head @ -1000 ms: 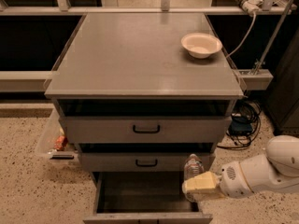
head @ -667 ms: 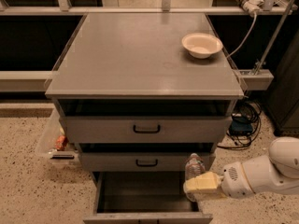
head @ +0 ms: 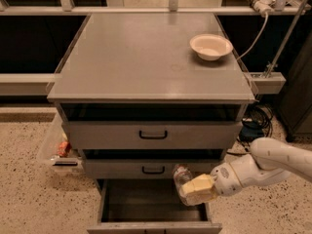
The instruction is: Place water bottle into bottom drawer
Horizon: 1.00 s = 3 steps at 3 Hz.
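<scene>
My gripper (head: 194,190), with pale yellow fingers (head: 200,184), reaches in from the right and is shut on the water bottle (head: 182,176). The small clear bottle stands nearly upright, its neck up in front of the middle drawer, and its lower part is hidden by the fingers. I hold it over the right side of the bottom drawer (head: 153,206), which is pulled out and shows a dark grey interior with nothing in it.
A white bowl (head: 211,46) sits on the cabinet top (head: 146,57) at the back right. The top drawer (head: 153,134) and middle drawer (head: 153,169) have black handles. A clear bin (head: 57,150) stands on the floor at left. Cables (head: 256,118) lie at right.
My gripper and the bottle have moved down and to the left; otherwise nothing has visibly changed.
</scene>
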{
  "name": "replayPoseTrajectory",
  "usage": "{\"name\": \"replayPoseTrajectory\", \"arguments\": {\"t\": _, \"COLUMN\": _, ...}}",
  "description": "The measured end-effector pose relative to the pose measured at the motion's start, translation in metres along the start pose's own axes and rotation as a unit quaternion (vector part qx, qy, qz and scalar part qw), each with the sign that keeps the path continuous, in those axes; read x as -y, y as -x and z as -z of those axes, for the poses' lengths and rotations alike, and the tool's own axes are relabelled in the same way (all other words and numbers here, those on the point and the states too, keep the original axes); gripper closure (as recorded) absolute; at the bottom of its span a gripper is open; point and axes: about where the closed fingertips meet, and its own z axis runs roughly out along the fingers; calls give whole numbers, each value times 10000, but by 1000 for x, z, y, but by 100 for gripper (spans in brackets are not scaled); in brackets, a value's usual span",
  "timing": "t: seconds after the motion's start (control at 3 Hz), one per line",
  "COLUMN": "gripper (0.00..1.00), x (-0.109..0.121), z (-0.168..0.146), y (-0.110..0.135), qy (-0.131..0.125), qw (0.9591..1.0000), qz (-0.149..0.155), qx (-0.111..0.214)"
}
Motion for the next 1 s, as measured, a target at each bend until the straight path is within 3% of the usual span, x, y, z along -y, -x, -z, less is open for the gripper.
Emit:
{"name": "replayPoseTrajectory", "arguments": {"t": 0.33, "gripper": 100, "x": 33, "z": -33, "y": 10, "qy": 579, "qw": 9957, "qz": -345, "qx": -634}}
{"name": "replayPoseTrajectory", "arguments": {"t": 0.67, "gripper": 100, "x": 77, "z": -64, "y": 2, "qy": 1060, "qw": 9827, "qz": -977, "qx": -1165}}
{"name": "replayPoseTrajectory", "arguments": {"t": 1.0, "gripper": 100, "x": 116, "z": -87, "y": -1, "qy": 1276, "qw": 9731, "qz": -1391, "qx": -1324}}
